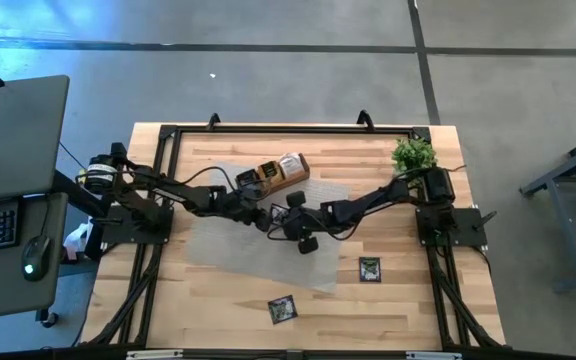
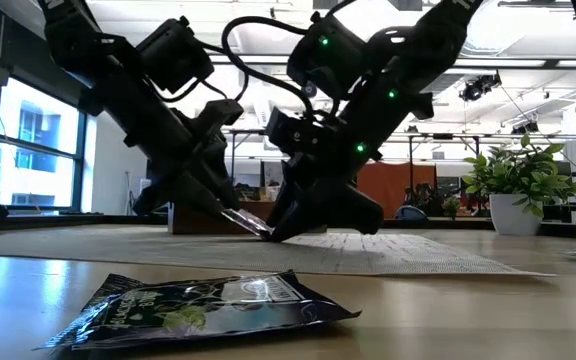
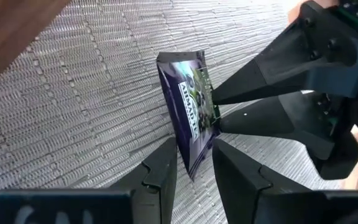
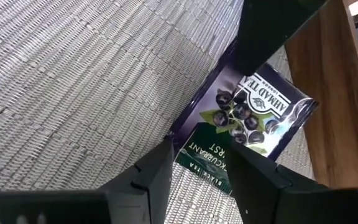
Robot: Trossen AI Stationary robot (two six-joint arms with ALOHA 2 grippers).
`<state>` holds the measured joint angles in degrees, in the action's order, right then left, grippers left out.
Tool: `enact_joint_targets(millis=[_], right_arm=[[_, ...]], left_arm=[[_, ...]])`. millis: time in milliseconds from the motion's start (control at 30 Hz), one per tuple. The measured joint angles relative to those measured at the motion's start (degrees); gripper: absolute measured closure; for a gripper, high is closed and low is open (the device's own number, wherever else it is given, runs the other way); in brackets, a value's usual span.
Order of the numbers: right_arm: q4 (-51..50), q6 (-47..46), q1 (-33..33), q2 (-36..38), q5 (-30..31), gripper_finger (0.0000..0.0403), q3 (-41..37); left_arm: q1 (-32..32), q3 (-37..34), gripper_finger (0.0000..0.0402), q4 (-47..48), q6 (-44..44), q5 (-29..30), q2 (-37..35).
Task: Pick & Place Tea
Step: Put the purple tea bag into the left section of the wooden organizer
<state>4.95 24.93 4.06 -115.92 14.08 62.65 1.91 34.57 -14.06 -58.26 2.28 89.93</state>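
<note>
My overhead camera looked straight down on the whole table point(image 1: 228, 310), both arms reaching in from its sides. My low camera sat at tabletop height, facing level across a near sachet point(image 2: 203, 310) toward the room behind. Each wrist camera peered close past its own fingers at the woven mat point(image 3: 73, 99), which the overhead also showed.

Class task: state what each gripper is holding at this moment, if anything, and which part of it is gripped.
The left gripper holds one dark blackcurrant tea sachet above the grey mat. The left gripper pinches one edge; the right gripper is open and holds nothing.
</note>
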Motion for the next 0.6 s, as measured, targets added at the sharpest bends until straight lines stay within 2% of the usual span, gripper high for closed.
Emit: enact_joint_targets(millis=[167,400,600], right_arm=[[0.7,0.0,0.0,0.0,-0.3,0.0257,0.0],[1.0,0.0,0.2,0.0,0.9,0.0259,0.0],[-1.6,-1.1,1.9,2.2,4.0,0.0257,-0.2]], left_arm=[[0.0,0.0,0.0313,0.0,2.3,-1.3,0.0],[0.0,0.0,0.0391,0.0,5.7,-1.5,0.0],[0.0,0.0,0.0390,0.1,6.8,-1.9,-0.2]])
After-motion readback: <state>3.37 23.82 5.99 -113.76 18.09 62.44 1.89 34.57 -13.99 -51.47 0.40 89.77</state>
